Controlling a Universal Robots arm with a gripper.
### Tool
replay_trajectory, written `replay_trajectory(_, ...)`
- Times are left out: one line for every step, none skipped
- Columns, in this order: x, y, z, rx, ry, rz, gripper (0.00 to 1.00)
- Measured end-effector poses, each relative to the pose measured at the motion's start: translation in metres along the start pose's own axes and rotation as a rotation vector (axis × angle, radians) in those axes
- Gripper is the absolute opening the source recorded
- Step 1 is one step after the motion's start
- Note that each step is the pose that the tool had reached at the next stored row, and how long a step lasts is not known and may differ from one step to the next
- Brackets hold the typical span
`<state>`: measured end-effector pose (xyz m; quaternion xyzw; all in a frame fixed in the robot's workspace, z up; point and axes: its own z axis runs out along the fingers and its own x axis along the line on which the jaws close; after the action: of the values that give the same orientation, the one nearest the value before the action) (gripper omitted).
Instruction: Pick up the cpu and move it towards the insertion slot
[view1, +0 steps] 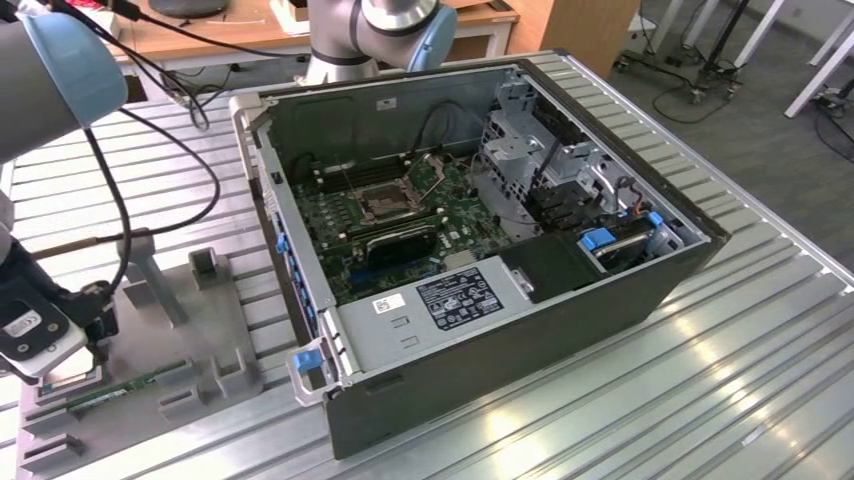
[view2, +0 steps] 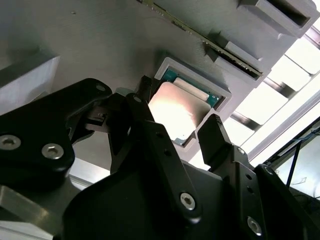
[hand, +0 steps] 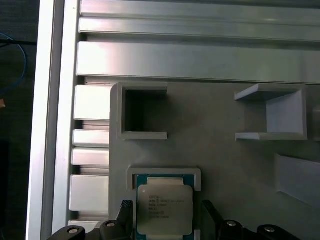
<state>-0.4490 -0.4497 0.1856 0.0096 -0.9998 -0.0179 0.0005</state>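
The cpu is a flat square chip with a silvery top, lying in a shallow grey holder on the fixture plate. My gripper hangs low over it, open. One black finger stands on each side of the chip, with a small gap to its edges. In the second wrist view the cpu shines between the same fingers. In the exterior view my gripper is at the far left and covers the chip. The insertion slot, a square silver-framed socket, sits on the motherboard inside the open computer case.
The open computer case fills the table's middle. The grey fixture plate carries upright blocks and a green memory stick beside my gripper. Black cables hang from the arm. The slatted metal table extends to the exterior view's right.
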Motion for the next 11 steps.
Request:
replay_trajectory(0.0,0.0,0.0004,-0.0001,-0.0001,0.0,0.65)
replay_trajectory(0.0,0.0,0.0008,-0.0001,-0.0001,0.0,0.65)
replay_trajectory(0.0,0.0,0.0011,-0.0001,0.0,0.0,0.65)
replay_trajectory(0.0,0.0,0.0013,0.0,0.0001,0.0,0.65)
replay_trajectory(0.0,-0.0001,0.0013,0.0,0.0001,0.0,0.65)
replay_trajectory(0.0,0.0,0.0014,-0.0005,0.0001,0.0,0.65)
replay_trajectory(0.0,0.0,0.0016,-0.0011,-0.0001,0.0,0.65)
replay_trajectory(0.0,0.0,0.0017,-0.0016,-0.0002,0.0,0.65)
replay_trajectory(0.0,0.0,0.0017,-0.0021,-0.0002,0.0,0.65)
replay_trajectory(0.0,0.0,0.0018,-0.0026,0.0,0.0,0.65)
replay_trajectory(0.0,0.0002,0.0019,-0.003,0.0,0.0,0.65)
